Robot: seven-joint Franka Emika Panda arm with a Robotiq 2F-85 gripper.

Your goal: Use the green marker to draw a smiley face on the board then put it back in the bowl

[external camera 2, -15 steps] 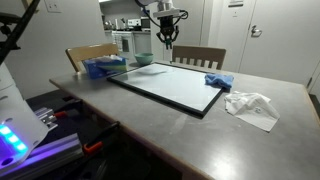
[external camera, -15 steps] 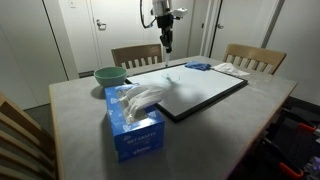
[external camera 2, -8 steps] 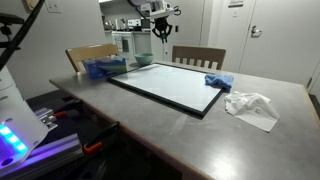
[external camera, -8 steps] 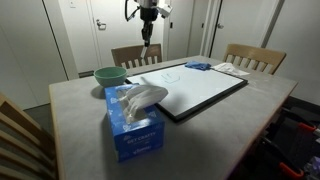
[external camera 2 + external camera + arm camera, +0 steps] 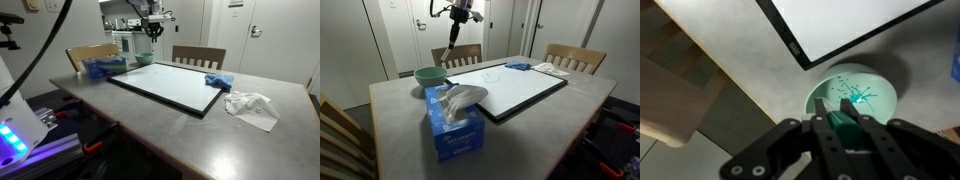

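I have swung the tool, clenched on the green marker, off the board to above the bowl near the bench's edge; I judge only the drop remains

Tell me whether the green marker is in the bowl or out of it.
Out. The wrist view shows the green marker clamped in the shut gripper, hanging above the bowl, not resting in it.

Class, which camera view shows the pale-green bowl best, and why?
The wrist view: it looks down into the bowl from close up. In both exterior views the bowl is small, side-on and distant.
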